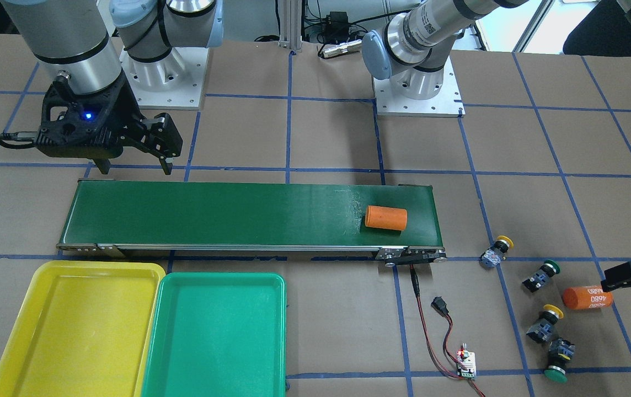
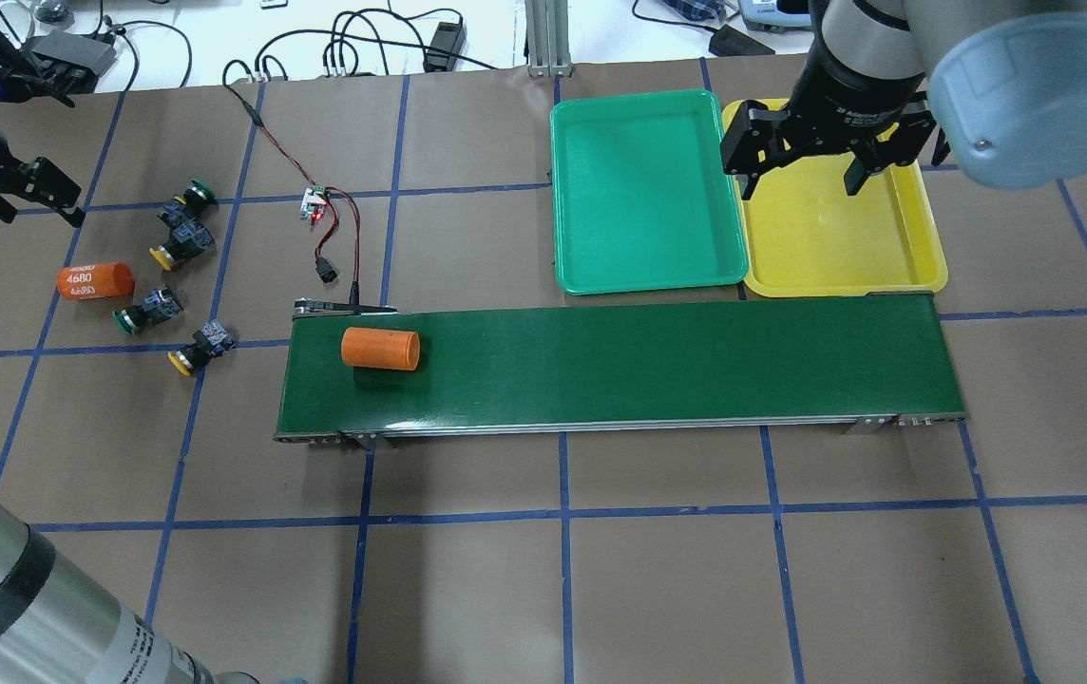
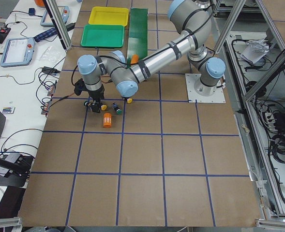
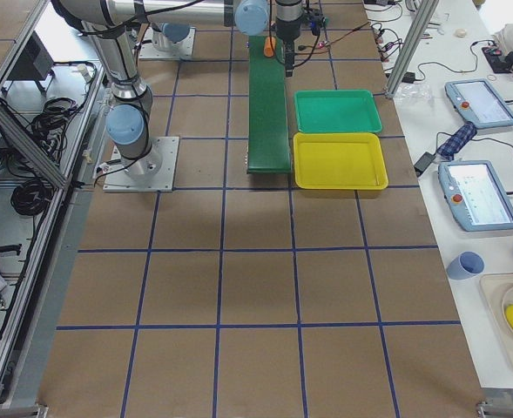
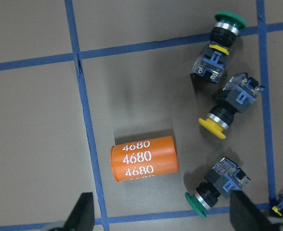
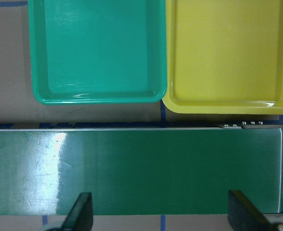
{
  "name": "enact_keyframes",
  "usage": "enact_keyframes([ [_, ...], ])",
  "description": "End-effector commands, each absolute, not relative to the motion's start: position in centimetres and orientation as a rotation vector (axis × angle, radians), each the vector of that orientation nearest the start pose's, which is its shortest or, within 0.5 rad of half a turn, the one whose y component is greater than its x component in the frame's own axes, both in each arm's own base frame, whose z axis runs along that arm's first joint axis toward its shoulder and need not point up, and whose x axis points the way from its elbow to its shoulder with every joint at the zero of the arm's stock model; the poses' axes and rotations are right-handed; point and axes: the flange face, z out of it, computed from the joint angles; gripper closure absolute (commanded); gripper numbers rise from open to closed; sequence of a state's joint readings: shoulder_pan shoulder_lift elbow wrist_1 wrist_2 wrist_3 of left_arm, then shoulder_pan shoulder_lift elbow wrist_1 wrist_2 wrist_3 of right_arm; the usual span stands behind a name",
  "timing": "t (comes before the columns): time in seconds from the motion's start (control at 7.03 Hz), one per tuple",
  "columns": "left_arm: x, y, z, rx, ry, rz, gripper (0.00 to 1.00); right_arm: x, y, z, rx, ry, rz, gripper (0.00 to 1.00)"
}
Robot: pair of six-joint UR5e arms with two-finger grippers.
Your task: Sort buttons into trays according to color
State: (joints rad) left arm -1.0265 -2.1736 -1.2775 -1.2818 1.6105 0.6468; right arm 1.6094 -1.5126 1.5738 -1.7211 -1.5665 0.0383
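Four buttons lie loose on the brown table at my left: a green-capped one [image 5: 220, 45], a yellow-capped one [image 5: 230, 106], another green-capped one [image 5: 218, 187] and a second yellow-capped one [image 2: 201, 344]. My left gripper [image 5: 163, 219] hovers open just beside them, above an orange 4680 cylinder [image 5: 144, 158], holding nothing. The green tray [image 2: 648, 275] and the yellow tray [image 2: 838, 275] sit side by side beyond the belt, both empty. My right gripper [image 2: 798, 176] hangs open over the belt's right end near the yellow tray, with nothing between its fingers.
A long dark green conveyor belt [image 2: 648, 361] crosses the middle, with a plain orange cylinder [image 2: 380, 349] on its left end. A small circuit board [image 2: 315, 201] with red and black wires lies between the buttons and the trays.
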Motion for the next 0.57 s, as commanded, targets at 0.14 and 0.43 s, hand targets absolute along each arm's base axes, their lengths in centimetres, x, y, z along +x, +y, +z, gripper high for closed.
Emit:
enact_keyframes([
  [0.14, 26.4, -67.9, 24.5, 0.126, 3.148, 0.155, 0.00, 15.5, -51.8, 47.3, -0.005, 3.130, -0.144, 0.00],
  [0.43, 26.8, -68.1, 22.8, 0.096, 3.154, 0.188, 0.00, 15.5, -51.7, 47.2, -0.005, 3.132, -0.139, 0.00],
])
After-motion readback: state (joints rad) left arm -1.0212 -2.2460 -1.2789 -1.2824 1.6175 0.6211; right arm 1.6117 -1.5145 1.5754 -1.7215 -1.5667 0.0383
